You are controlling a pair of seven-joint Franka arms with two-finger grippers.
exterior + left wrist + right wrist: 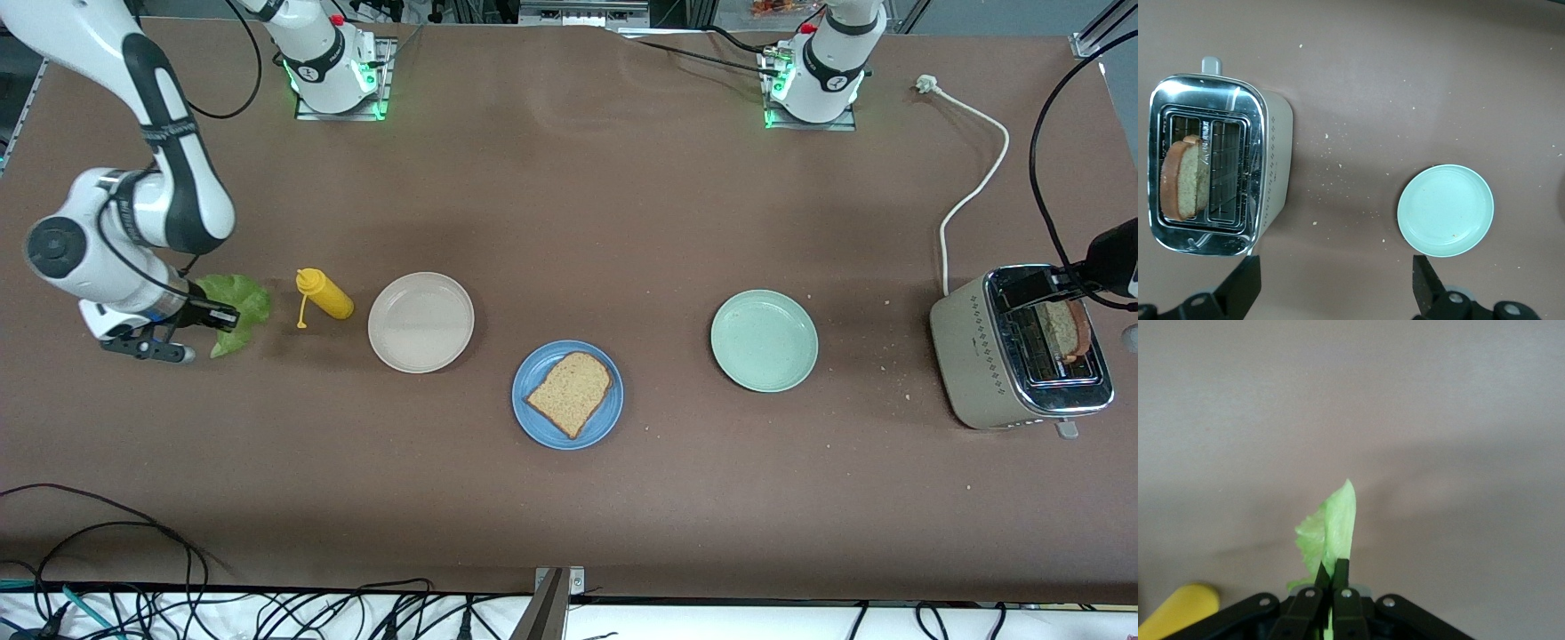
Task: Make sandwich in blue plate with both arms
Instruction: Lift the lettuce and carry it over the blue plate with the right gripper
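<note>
1. Sandwich so far: one bread slice [570, 392] lying on the blue plate [528, 415] at mid-surface, between the beige plate [420, 322] and the green plate [764, 340] and nearer the front camera than both.
2. Right gripper [218, 316], at the right arm's end of the surface, has its jaws shut on the lettuce [242, 307]; the right wrist view shows the leaf [1331, 530] pinched thinly by its edge between the closed tips.
3. Risk: that thin hold on a floppy leaf may slip or tear in transit, dropping it short of the plate.
4. Risk: the mustard bottle [325, 295] lies just beside the lettuce, toward the plates; a low carry could knock it or drag the leaf across it.
5. Left gripper [1331, 283] hovers over the surface between the toaster [1018, 347] and the green plate, jaws wide open and empty.
6. Second slice [1064, 329] stands in a toaster slot. A grab off-centre could jam it against the slot or shift the toaster.
7. Blue plate is well apart from both grippers, roughly midway between them, so each faces a long carry.
</note>
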